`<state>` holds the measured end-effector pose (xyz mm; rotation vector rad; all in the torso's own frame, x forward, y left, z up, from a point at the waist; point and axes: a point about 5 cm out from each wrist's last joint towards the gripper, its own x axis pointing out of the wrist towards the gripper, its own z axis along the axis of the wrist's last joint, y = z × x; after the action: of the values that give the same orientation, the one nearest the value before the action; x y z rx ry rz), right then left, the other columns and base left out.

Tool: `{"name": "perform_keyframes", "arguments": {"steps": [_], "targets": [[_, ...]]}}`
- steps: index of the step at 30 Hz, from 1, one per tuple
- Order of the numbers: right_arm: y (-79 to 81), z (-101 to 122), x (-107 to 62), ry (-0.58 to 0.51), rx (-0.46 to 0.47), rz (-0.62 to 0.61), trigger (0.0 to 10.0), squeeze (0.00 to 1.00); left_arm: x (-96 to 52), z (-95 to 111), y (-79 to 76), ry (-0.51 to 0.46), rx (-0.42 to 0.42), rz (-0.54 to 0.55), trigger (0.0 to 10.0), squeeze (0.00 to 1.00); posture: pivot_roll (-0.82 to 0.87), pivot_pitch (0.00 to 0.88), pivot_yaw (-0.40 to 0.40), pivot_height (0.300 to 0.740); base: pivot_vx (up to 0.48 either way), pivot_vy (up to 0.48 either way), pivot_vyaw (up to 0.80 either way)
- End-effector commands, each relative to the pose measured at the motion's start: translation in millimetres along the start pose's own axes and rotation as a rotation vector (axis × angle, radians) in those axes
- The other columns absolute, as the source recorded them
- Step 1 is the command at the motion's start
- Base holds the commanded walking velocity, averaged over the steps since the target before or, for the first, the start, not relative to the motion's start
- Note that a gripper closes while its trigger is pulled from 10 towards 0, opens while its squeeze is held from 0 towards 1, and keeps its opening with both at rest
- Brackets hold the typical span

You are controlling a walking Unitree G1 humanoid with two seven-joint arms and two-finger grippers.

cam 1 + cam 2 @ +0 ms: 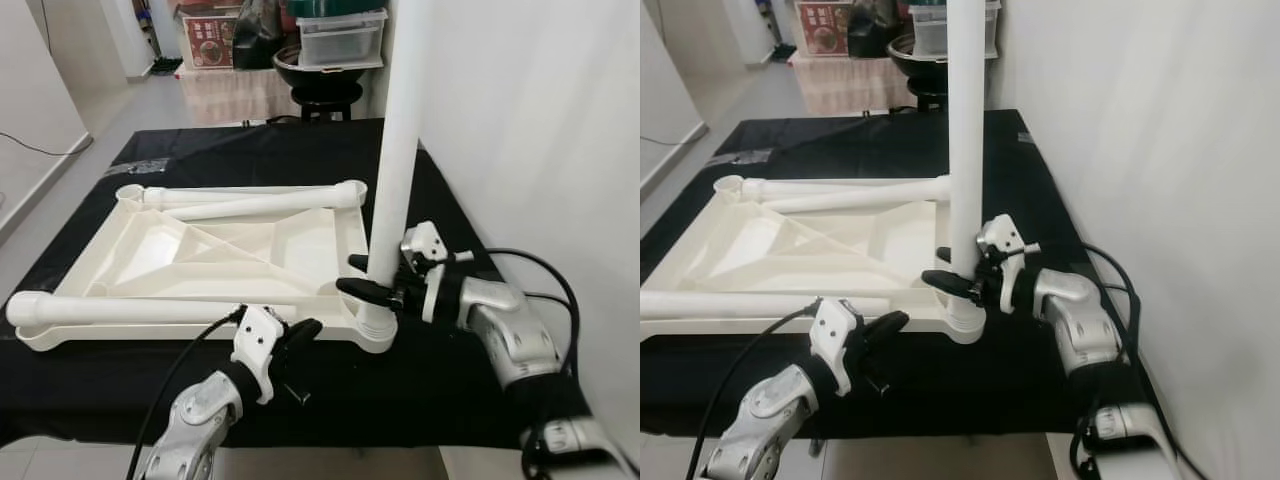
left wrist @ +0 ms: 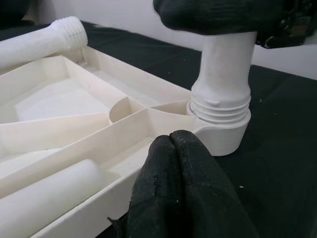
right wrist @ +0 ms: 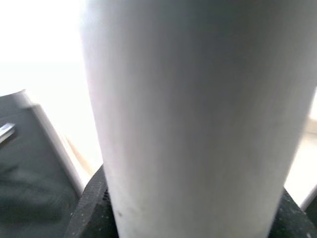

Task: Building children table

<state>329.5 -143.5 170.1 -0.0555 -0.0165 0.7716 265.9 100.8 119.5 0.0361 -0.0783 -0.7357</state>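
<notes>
A white table leg (image 1: 402, 150) stands upright in the threaded corner socket (image 2: 223, 130) of the upside-down white table panel (image 1: 230, 255), which lies on the black-covered tabletop (image 1: 450, 370) with that corner toward the tabletop's near right. The right gripper (image 1: 362, 278) is clamped around the leg just above the socket. The left gripper (image 1: 300, 333), its fingers (image 2: 183, 193) pressed together on nothing, sits against the panel's near edge, while three more legs (image 1: 250, 205) lie across the panel.

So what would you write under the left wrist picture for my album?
White table leg standing in the upturned tabletop's corner socket, left gripper shut just beside.
</notes>
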Motion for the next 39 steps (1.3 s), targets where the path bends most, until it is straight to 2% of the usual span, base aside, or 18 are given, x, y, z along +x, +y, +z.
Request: {"name": "perform_keyframes", "arguments": {"steps": [1, 2, 3, 4, 8, 15, 16, 18, 19, 20, 23, 26, 27, 28, 30, 33, 37, 39], "targets": [[15.1, -34, -5.0, 0.053, 0.159, -0.285, 0.0, 0.00, -3.8, -1, 1.6, 0.013, -0.004, -0.003, 10.0, 0.00, -0.11, 0.111, 0.012, 0.740, 0.000, 0.000, 0.00], [15.1, -34, -5.0, 0.053, 0.159, -0.285, 0.0, 0.00, -3.8, -1, 1.6, 0.013, -0.004, -0.003, 10.0, 0.00, -0.11, 0.111, 0.012, 0.740, 0.000, 0.000, 0.00], [26.2, -43, -7.6, 0.031, 0.245, -0.421, 0.0, 0.00, -4.3, -1, 2.5, 0.013, -0.004, -0.002, 10.0, 0.00, -0.11, 0.111, 0.012, 0.740, 0.000, 0.000, 0.00], [41.6, -36, -1.7, 0.027, 0.107, -0.370, 0.0, 0.00, -4.6, -1, 4.4, 0.014, -0.005, -0.001, 10.0, 0.00, -0.13, 0.117, 0.035, 0.740, 0.000, 0.000, 0.00], [40.6, -47, 6.4, 0.111, 0.106, -0.323, 0.0, 0.00, -3.1, -1, 5.6, 0.022, -0.008, -0.018, 10.0, 0.00, -0.11, 0.104, 0.024, 0.740, 0.000, 0.000, 0.00], [45.0, -43, 5.9, 0.094, 0.094, -0.328, 0.0, 0.00, -3.1, -1, 7.1, 0.021, -0.009, -0.005, 10.0, 0.00, -0.12, 0.105, 0.033, 0.740, 0.000, 0.000, 0.00], [44.1, -42, 4.4, 0.100, 0.122, -0.354, 10.0, 0.00, -3.0, -2, 7.2, 0.020, -0.010, 0.000, 10.0, 0.00, -0.12, 0.098, 0.030, 0.740, 0.000, 0.000, 0.00], [44.7, -41, 4.3, 0.095, 0.154, -0.350, 10.0, 0.00, -3.0, -2, 7.2, 0.020, -0.012, 0.001, 10.0, 0.00, -0.12, 0.098, 0.030, 0.740, 0.000, 0.000, 0.00], [46.4, -37, 4.7, 0.072, 0.181, -0.328, 10.0, 0.81, -2.7, -2, 6.5, 0.021, -0.012, -0.002, 10.0, 0.00, -0.11, 0.098, 0.031, 0.740, 0.000, 0.000, 0.00], [49.8, -31, 6.5, 0.046, 0.196, -0.262, 10.0, 1.00, -2.5, -2, 5.9, 0.022, -0.012, -0.004, 10.0, 0.00, -0.10, 0.097, 0.027, 0.740, 0.000, 0.000, 0.00], [53.8, -25, 8.6, 0.019, 0.200, -0.181, 10.0, 1.00, -2.2, -2, 5.4, 0.023, -0.012, -0.007, 10.0, 0.00, -0.10, 0.097, 0.027, 0.740, 0.000, 0.000, 0.00], [43.8, -11, 10.6, -0.018, 0.176, -0.093, 10.0, 1.00, -1.8, -2, 4.6, 0.022, -0.013, -0.006, 10.0, 0.00, -0.10, 0.093, 0.024, 0.740, 0.000, 0.000, 0.00], [38.2, -2, 11.1, -0.033, 0.125, -0.032, 10.0, 1.00, -1.6, -2, 4.2, 0.022, -0.013, -0.005, 10.0, 0.00, -0.10, 0.091, 0.021, 0.740, 0.000, 0.000, 0.00], [31.4, 8, 11.6, -0.030, 0.040, 0.064, 10.0, 0.00, -1.4, -3, 3.8, 0.021, -0.014, -0.005, 10.0, 0.00, -0.10, 0.086, 0.019, 0.740, 0.000, 0.000, 0.00], [23.4, 17, 11.0, -0.006, -0.053, 0.167, 10.0, 0.00, -1.1, -3, 3.1, 0.021, -0.014, -0.005, 10.0, 0.00, -0.10, 0.082, 0.016, 0.740, 0.000, 0.000, 0.00], [15.6, 21, 11.6, 0.026, -0.085, 0.244, 10.0, 0.00, -0.8, -4, 2.5, 0.022, -0.014, -0.005, 10.0, 0.00, -0.09, 0.078, 0.011, 0.740, 0.000, 0.000, 0.00], [5.6, 24, 13.1, 0.061, -0.101, 0.326, 10.0, 0.00, -0.6, -4, 1.5, 0.022, -0.013, -0.004, 10.0, 0.00, -0.08, 0.075, 0.008, 0.740, 0.000, 0.000, 0.00], [-3.6, 26, 16.9, 0.059, -0.049, 0.361, 10.0, 0.00, -0.6, -5, 1.0, 0.022, -0.011, -0.001, 10.0, 0.00, -0.08, 0.072, 0.005, 0.740, 0.000, 0.000, 0.00]]}}
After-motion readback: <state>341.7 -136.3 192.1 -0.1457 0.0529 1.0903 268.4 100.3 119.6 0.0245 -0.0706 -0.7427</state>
